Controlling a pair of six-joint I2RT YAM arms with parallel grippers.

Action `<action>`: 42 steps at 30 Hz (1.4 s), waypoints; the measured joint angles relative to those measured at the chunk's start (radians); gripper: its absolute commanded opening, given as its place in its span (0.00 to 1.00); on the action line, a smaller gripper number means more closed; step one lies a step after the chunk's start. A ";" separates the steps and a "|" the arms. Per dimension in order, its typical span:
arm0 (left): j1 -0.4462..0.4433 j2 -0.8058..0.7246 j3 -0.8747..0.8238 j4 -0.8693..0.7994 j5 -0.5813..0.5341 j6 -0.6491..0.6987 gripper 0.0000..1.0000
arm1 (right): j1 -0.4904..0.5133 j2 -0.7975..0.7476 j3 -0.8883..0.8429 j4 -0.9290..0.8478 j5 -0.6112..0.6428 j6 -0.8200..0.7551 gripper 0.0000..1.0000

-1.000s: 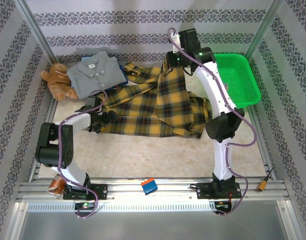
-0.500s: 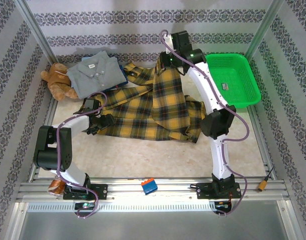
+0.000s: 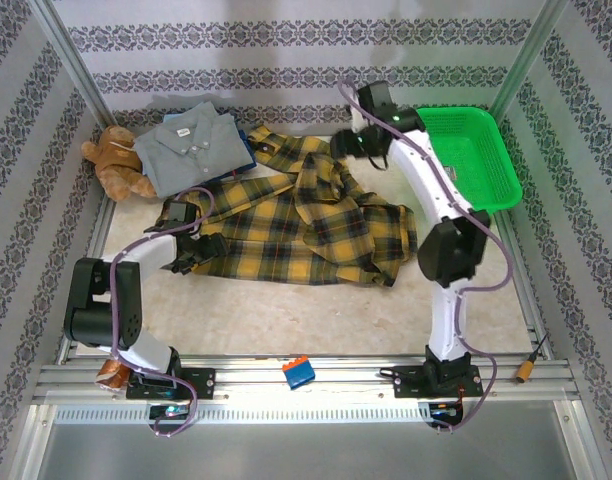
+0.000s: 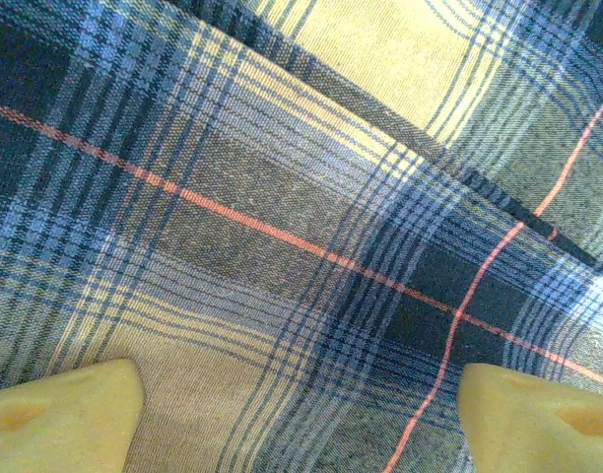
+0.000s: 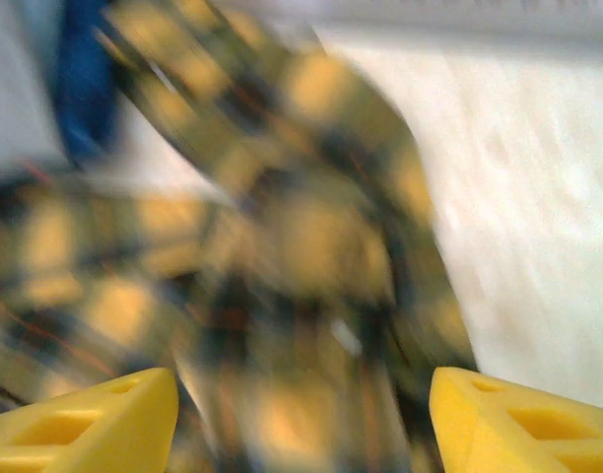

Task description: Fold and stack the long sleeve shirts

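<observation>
The mustard-yellow and dark plaid shirt (image 3: 286, 225) lies rumpled across the middle of the table, a fold of it heaped along its centre. A folded grey shirt (image 3: 191, 143) rests at the back left on a blue shirt (image 3: 244, 160), of which just an edge shows. My left gripper (image 3: 196, 250) sits low over the plaid shirt's left edge. In the left wrist view it (image 4: 301, 419) is open, the plaid cloth (image 4: 311, 217) close beneath. My right gripper (image 3: 346, 147) hangs over the shirt's far part, open (image 5: 301, 424), with the blurred plaid cloth (image 5: 282, 256) loose below it.
A brown teddy bear (image 3: 114, 160) sits at the far left beside the grey shirt. A green plastic basket (image 3: 476, 165) stands at the back right. A small blue and orange block (image 3: 298, 372) lies on the front rail. Bare tabletop (image 3: 286, 315) runs in front of the plaid shirt.
My right gripper opened and let go of the lifted plaid fold, which dropped onto the rest of the shirt. The right arm swung left, then drew back right. The left gripper shifted slightly.
</observation>
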State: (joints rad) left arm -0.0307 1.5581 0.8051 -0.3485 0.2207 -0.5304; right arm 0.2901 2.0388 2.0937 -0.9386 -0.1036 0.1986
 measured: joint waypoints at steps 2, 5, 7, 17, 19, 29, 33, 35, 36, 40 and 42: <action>0.000 -0.012 -0.010 -0.005 0.007 0.000 0.85 | -0.027 -0.159 -0.267 -0.003 0.029 0.019 0.68; 0.000 -0.032 -0.025 -0.016 0.017 -0.001 0.85 | -0.062 -0.415 -0.603 -0.014 0.062 0.068 0.66; 0.000 -0.039 -0.030 -0.021 0.023 -0.003 0.85 | -0.065 -0.573 -0.796 -0.012 0.070 0.104 0.65; 0.000 -0.042 -0.031 -0.030 0.033 -0.003 0.85 | -0.004 -0.671 -1.136 0.084 0.059 0.169 0.60; 0.000 -0.042 -0.032 -0.030 0.033 -0.003 0.85 | 0.015 -0.652 -1.136 0.119 0.058 0.166 0.58; 0.000 -0.061 -0.055 -0.022 0.033 -0.004 0.85 | 0.068 -0.575 -1.137 0.186 0.074 0.161 0.44; 0.000 -0.061 -0.056 -0.021 0.033 -0.004 0.86 | 0.072 -0.539 -1.147 0.185 0.108 0.163 0.32; 0.000 -0.061 -0.057 -0.020 0.033 -0.004 0.86 | 0.072 -0.528 -1.154 0.184 0.119 0.163 0.26; 0.000 -0.061 -0.057 -0.020 0.033 -0.004 0.86 | 0.072 -0.526 -1.155 0.182 0.122 0.163 0.16; 0.006 -0.061 -0.057 -0.021 0.030 -0.002 0.85 | 0.060 -0.523 -1.156 0.168 0.158 0.162 0.00; 0.016 -0.061 -0.058 -0.023 0.027 0.003 0.85 | 0.032 -0.540 -1.159 0.145 0.167 0.159 0.00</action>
State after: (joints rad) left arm -0.0143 1.4971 0.7471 -0.3714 0.2474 -0.5274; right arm 0.3222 1.4986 0.9352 -0.7933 0.0635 0.3576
